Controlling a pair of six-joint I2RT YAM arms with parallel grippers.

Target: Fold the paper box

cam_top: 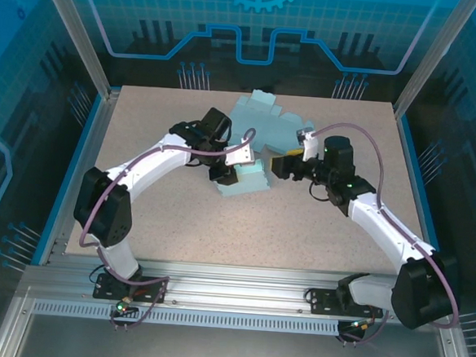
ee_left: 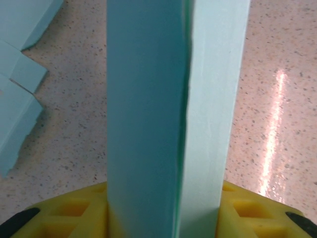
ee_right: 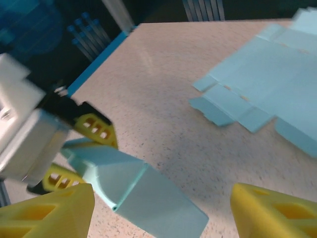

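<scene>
And there was the paper box (cam_top: 252,180), part-folded, held up above the middle of the worktop (cam_top: 242,236) with one end caught in the left claw (cam_top: 228,175). In the left wrist view the yellow fingers (ee_left: 74,213) sat on either side of a doubled panel, pressed against it, so that claw was clamped on the box. One long edge ran straight up between the pads, two layers almost flush.

The right claw (cam_top: 281,165) hung just beside the box's far end, jaws wide apart and touching nothing. Its wrist view had a yellow fingertip (ee_right: 49,213) low on each side and the box's folded corner lying between and ahead of them.

Behind the pair, toward the back edge, the flat sheets (cam_top: 262,119) of the same pale blue card lay spread out, flaps pointing outward, close to the box but apart from it.

Room to move? Plenty. The near half of the worktop was bare speckled beige, and so were the strips along both sides. A blue rim (cam_top: 76,175) edged the surface on the left, aluminium posts (cam_top: 79,33) rose at the back corners, and a blue patterned wall (cam_top: 256,33) closed the cell behind. Glare streaked the surface beside the held panel.
</scene>
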